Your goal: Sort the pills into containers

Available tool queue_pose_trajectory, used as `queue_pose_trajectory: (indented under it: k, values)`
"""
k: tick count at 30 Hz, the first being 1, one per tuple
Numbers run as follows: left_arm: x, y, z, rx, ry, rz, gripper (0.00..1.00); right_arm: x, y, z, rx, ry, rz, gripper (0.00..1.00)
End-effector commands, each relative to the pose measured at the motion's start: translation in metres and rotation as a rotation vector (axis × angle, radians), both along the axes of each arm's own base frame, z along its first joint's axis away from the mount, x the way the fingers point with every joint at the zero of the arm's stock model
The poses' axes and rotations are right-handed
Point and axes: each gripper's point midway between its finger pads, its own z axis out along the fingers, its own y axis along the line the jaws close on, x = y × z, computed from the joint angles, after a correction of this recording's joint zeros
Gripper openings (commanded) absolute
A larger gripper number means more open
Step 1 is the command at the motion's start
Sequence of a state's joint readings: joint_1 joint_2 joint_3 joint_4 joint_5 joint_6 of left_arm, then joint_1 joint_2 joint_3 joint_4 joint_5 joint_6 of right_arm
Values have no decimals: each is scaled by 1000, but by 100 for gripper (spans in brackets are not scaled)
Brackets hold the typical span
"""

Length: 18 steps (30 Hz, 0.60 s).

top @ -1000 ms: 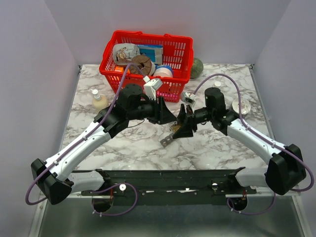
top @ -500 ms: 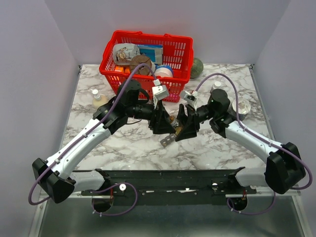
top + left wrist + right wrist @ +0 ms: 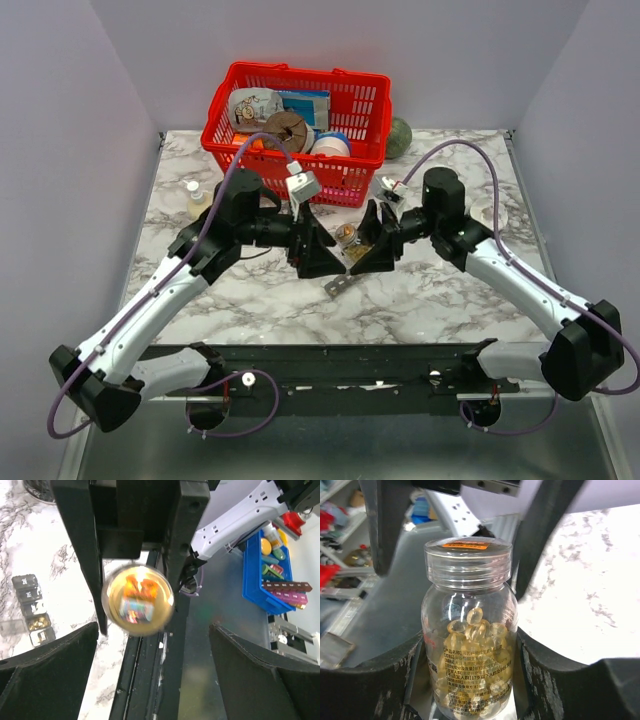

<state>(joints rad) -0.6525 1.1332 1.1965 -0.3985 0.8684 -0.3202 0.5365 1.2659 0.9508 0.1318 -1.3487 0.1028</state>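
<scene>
1. The right fingers [image 3: 555, 690] are clenched on the lower body of a clear bottle [image 3: 465, 605]. They hold it above the middle of the counter [image 3: 200, 290], just near of the red basket [image 3: 300, 70]. Gripping low leaves the cap [image 3: 467, 562] bare for the other arm.
2. The bottle appears tipped on its side with the cap aimed left. The left wrist view looks squarely at the cap's top.
3. The left fingers [image 3: 50, 675] are spread wide, 1 on each side of the cap and touching neither, so they grasp nothing. This looks like lining up to twist the cap off.
4. The pills [image 3: 475, 630] are yellow softgels heaped in the bottle. The cap is on, so nothing can be poured yet.
5. The containers [image 3: 340, 284], 1 dark strip of small compartments, lie on the counter just near of the held bottle, handy for pouring. In the left wrist view 1 compartment seems to show something yellowish, but I cannot tell more.
6. The task looks early. The next move probably calls for the left fingers to close evenly on the cap while the right fingers resist the turn. The smooth bottle could spin or slip in that grip.
</scene>
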Motion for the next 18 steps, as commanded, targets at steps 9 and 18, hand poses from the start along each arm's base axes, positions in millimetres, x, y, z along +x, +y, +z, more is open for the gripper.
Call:
queue_pose_trajectory:
  k: [9, 18]
  values:
    - [46, 51, 11, -59, 290, 592, 99, 63, -17, -16, -280, -457, -294, 1]
    - [72, 33, 24, -149, 571, 710, 99, 93, -29, -12, -453, -816, -472, 1]
